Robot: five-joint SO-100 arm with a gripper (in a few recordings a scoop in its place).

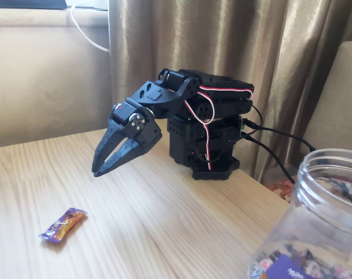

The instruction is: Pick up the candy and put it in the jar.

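Note:
The candy (63, 225), a small purple-wrapped sweet with an orange-gold middle and twisted ends, lies flat on the wooden table (158, 226) at the lower left of the fixed view. My black gripper (101, 169) hangs above the table, pointing down and to the left, up and to the right of the candy and well apart from it. Its fingers are nearly together with only a thin slit near the tips, and nothing is between them. The jar (321, 221), clear plastic with a ribbed open mouth and a purple label, stands at the lower right corner.
The arm's black base (208, 148) sits at the table's back edge with red and white wires and black cables (280, 139) trailing right. A brown curtain (222, 40) hangs behind. Bare wood lies between candy and jar.

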